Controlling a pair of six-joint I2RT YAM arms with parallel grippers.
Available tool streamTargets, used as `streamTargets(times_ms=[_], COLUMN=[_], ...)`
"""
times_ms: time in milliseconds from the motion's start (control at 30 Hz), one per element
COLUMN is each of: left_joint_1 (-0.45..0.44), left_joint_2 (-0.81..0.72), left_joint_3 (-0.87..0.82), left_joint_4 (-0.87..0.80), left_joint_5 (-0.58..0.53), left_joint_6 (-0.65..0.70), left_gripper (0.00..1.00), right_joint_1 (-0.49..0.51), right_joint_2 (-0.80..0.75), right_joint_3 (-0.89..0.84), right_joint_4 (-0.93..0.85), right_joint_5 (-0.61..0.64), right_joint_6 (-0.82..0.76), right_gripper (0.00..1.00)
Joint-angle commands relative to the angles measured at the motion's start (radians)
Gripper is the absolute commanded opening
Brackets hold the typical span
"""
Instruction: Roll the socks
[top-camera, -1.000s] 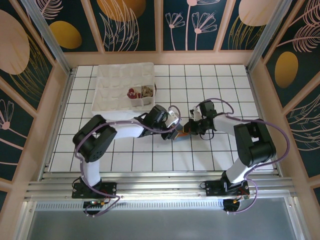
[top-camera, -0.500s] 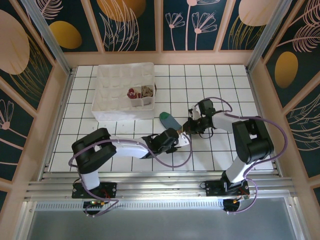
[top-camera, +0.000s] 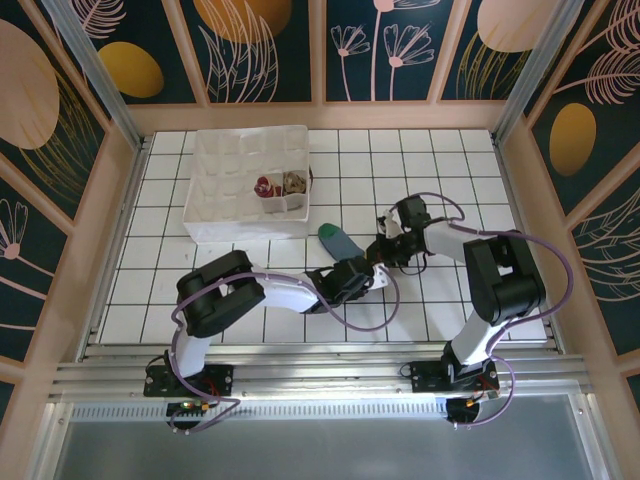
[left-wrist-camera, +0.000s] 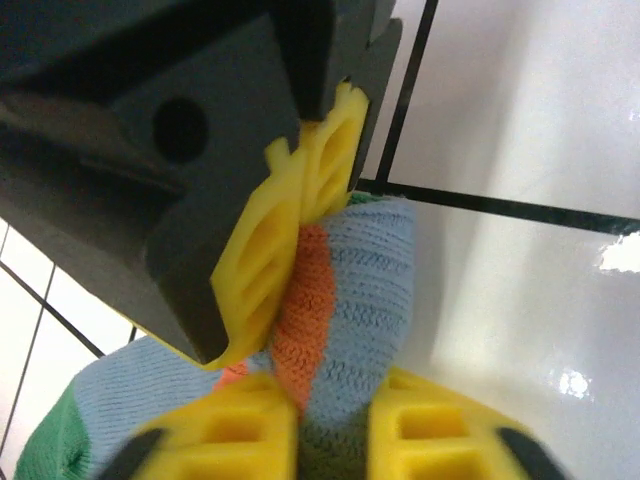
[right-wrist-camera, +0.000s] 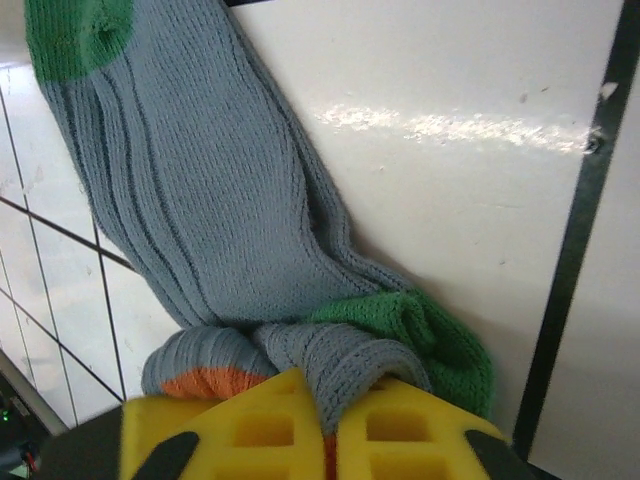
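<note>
Your left hand (left-wrist-camera: 333, 432) is closing on the bunched cuff of the blue-grey sock (right-wrist-camera: 190, 190), and your right hand (right-wrist-camera: 330, 435) nips that same cuff just beside it, yellow pads (right-wrist-camera: 250, 432) pressed into the knit. You see the rest of the sock lying flat on the tiled worktop (right-wrist-camera: 450, 220), green toe near a corner of the white tray (top-camera: 240, 228).

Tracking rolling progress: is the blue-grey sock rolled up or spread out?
Mostly spread: the blue-grey sock lies stretched over the tiles, one end bunched in the right gripper.
</note>
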Motion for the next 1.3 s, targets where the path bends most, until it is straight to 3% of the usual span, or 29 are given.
streamTargets(times_ms=[0,100,233,567,767,967,1133,1267], left_joint_1=[0.008,0.008,0.008,0.008,0.008,0.016,0.044,0.064], left_joint_2=[0.038,0.006,-0.039,-0.063,-0.114,-0.172,-0.108,-0.124], left_joint_3=[-0.013,-0.058,-0.127,-0.156,-0.174,-0.195,-0.092,-0.119], left_joint_4=[-0.042,-0.024,0.020,0.041,0.006,-0.043,-0.186,-0.152], left_joint_5=[0.068,0.116,0.188,0.253,0.296,0.476,0.654,0.718], left_joint_6=[-0.029,-0.040,-0.058,-0.065,-0.101,-0.234,-0.403,-0.486], left_gripper=[0.00,0.00,0.00,0.00,0.00,0.00,0.00,0.00], right_joint_1=[-0.022,-0.091,-0.119,0.079,0.085,0.024,-0.001,-0.027], right_joint_2=[0.005,-0.059,-0.076,0.155,0.277,0.309,0.334,0.329], right_joint_3=[-0.018,0.021,0.128,0.286,0.263,0.187,0.147,0.121], right_joint_4=[-0.159,-0.160,-0.198,-0.091,-0.055,-0.032,-0.013,0.006], right_joint_5=[-0.036,-0.096,-0.073,-0.041,0.019,0.069,0.088,0.104], right_joint_6=[-0.018,0.006,-0.006,0.000,-0.002,-0.008,-0.009,-0.004], right_gripper=[0.22,0.32,0.33,0.24,0.21,0.19,0.18,0.18])
